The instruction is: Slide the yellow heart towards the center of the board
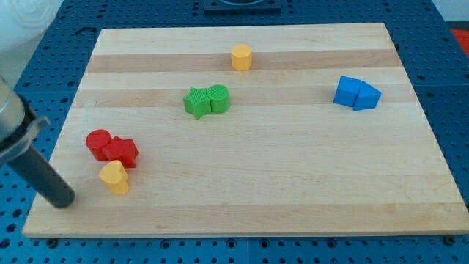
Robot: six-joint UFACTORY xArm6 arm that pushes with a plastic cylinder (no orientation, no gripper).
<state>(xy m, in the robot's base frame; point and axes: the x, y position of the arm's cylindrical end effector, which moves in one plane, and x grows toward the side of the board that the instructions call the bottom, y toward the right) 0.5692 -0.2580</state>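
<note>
Approach step: my tip (64, 199), bare and touching nothing, sits at nine o'clock of the yellow heart (114, 177), so next comes a push toward two o'clock, centreward.

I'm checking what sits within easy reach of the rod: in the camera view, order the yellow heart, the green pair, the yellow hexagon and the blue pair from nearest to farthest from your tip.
From my tip, at the view's lower left:
1. yellow heart, just right of it
2. green pair, mid-board
3. yellow hexagon, near the top edge
4. blue pair, far right
</note>
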